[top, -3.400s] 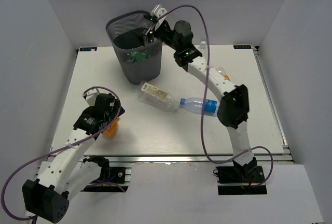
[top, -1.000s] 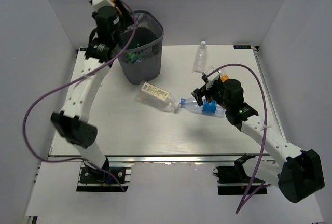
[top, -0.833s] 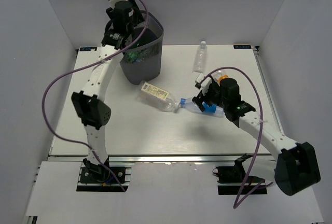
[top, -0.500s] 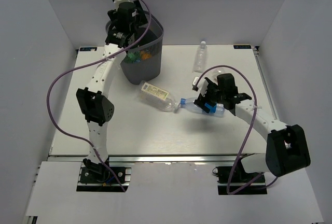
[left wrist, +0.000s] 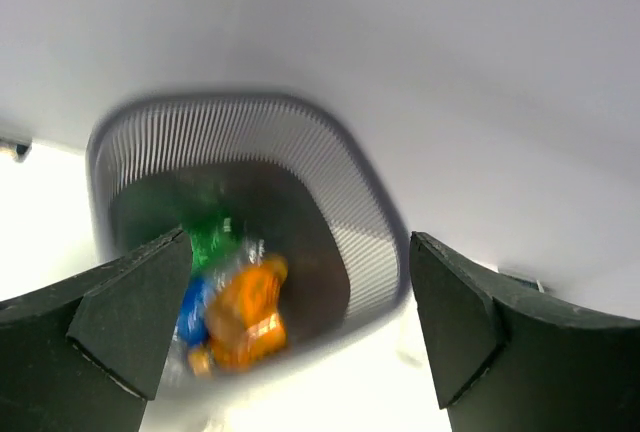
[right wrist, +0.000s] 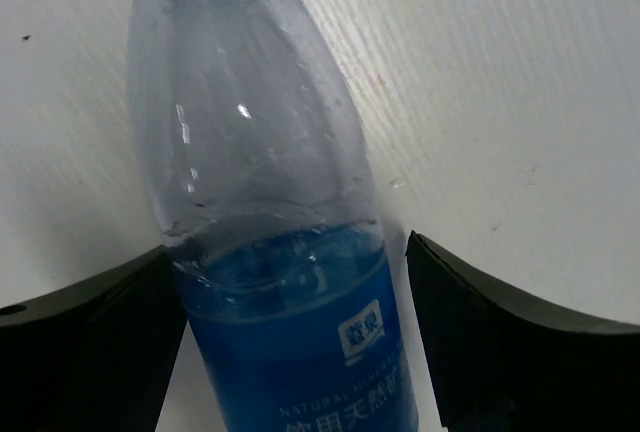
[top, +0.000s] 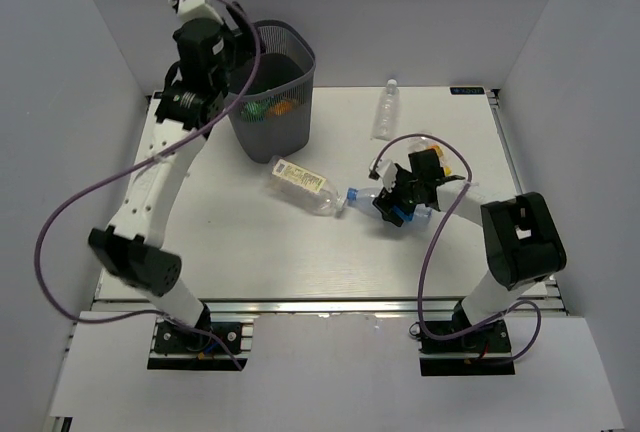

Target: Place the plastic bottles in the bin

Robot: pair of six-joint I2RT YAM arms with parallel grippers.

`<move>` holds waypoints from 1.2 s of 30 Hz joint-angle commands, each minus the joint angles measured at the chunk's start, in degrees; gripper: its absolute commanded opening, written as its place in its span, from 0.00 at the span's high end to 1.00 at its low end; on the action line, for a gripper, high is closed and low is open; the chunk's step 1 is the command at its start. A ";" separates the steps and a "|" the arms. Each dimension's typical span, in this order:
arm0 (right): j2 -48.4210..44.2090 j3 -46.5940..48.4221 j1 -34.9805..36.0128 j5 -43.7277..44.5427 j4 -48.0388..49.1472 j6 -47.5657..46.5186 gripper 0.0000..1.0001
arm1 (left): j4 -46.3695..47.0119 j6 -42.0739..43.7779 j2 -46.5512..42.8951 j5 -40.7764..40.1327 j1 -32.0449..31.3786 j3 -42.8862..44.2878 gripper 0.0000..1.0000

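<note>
Blue label of the clear plastic bottle [right wrist: 300,342] carries white print "NATURAL MINER…", cut off at the frame edge. White square logo [right wrist: 366,330] above it: two characters, unreadable

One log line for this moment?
left gripper: open, facing bin | right gripper: open, astride blue-label bottle | grasp: not yet closed

The dark grey wire-mesh bin [top: 275,127] is standing upright, holding a green plastic bottle [left wrist: 208,237] and a stubby orange plastic bottle [left wrist: 245,302]. A clear cream-labelled bottle [top: 300,182] is lying just before it, nearly touching a clear blue-labelled bottle [right wrist: 270,202]. A small clear bottle [top: 386,110] is lying farther back.
</note>
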 commanded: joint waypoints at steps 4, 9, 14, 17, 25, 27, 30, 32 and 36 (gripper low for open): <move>-1.37 0.32 -0.05 2.01 3.08 4.86 0.17 | 10.46 -8.93 -17.58 9.81 -0.07 -27.40 0.02; -10.34 -4.08 -0.13 10.01 6.08 10.83 0.48 | 14.78 -13.68 -22.51 18.61 -1.47 -36.77 0.02; -17.62 -3.82 -0.05 6.88 6.00 17.07 0.47 | 18.29 -15.01 -23.14 20.02 -6.12 -43.18 0.02; -21.49 -3.82 0.48 -1.01 8.89 22.77 0.48 | 19.08 -15.27 -20.86 20.11 -10.17 -44.24 0.02; -24.76 -2.07 3.47 -8.61 19.69 39.65 0.47 | 26.20 -16.94 -14.18 19.85 -18.43 -43.20 0.02; -24.41 -0.92 4.08 -9.57 21.11 42.99 0.48 | 26.21 -16.94 -11.89 19.32 -20.02 -41.71 0.02; -25.37 -1.44 6.01 -10.89 25.93 45.29 0.49 | 26.12 -16.94 -9.25 18.44 -21.16 -39.59 0.02; -26.34 -1.89 7.16 -12.04 28.49 46.61 0.49 | 25.86 -17.03 -8.37 18.18 -21.43 -38.80 0.02; -28.01 -3.03 7.69 -13.09 31.13 48.63 0.48 | 28.66 -17.91 -8.37 20.37 -21.95 -39.93 0.17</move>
